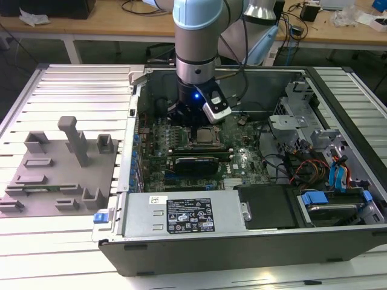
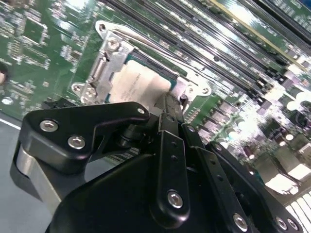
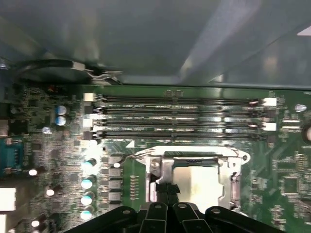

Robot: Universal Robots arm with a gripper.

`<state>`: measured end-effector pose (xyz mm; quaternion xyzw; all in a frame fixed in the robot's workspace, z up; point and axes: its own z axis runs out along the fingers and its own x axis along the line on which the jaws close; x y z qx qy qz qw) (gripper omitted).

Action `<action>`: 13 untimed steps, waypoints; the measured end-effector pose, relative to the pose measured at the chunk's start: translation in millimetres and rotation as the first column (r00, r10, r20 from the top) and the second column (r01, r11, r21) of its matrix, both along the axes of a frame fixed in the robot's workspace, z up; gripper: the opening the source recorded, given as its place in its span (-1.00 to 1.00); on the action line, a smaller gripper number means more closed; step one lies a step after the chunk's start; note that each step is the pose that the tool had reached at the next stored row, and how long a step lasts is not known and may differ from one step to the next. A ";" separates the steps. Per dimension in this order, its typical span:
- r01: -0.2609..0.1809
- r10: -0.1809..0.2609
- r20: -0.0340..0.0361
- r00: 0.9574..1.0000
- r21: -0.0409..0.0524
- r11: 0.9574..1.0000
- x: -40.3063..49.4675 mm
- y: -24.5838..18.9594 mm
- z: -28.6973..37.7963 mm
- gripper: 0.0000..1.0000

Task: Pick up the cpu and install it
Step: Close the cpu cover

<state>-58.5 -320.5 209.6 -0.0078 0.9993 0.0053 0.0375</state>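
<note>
Memory slots (image 3: 180, 119), four long dark rails, run along one side of the socket frame (image 3: 160, 167), and a row of silver-capped capacitors (image 3: 88, 182) stands on the green motherboard (image 3: 48, 145) near another side. All of this sits deep inside an open computer case (image 1: 242, 248), whose metal walls rise around the board. In the exterior view a boxy grey power supply (image 1: 181, 214) fills the near edge of the case, a black expansion card (image 1: 196, 163) lies between it and the socket, and orange and red cables (image 1: 302, 166) with blue plastic clips (image 1: 314, 197) crowd the exterior view's right. The case rests on a ribbed metal surface (image 1: 72, 84), where a grey plastic fixture tray (image 1: 54, 169) with upright posts stands right beside the case at the exterior view's left.

The cpu (image 2: 138, 87) lies flat inside the socket frame, its pale, silvery square top showing through the bright stamped-metal surround. The arm (image 1: 195, 36) reaches straight down into the case, and the hand (image 2: 168, 104) hangs directly over the socket. Its black, bolted links converge on closed fingertips (image 3: 163, 190) drawn together at one edge of the cpu, just beside the frame. Whether they actually touch the chip cannot be told.
</note>
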 end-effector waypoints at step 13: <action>0.000 0.000 0.022 1.000 0.000 1.000 -10.4 -0.3 -5.1 -0.79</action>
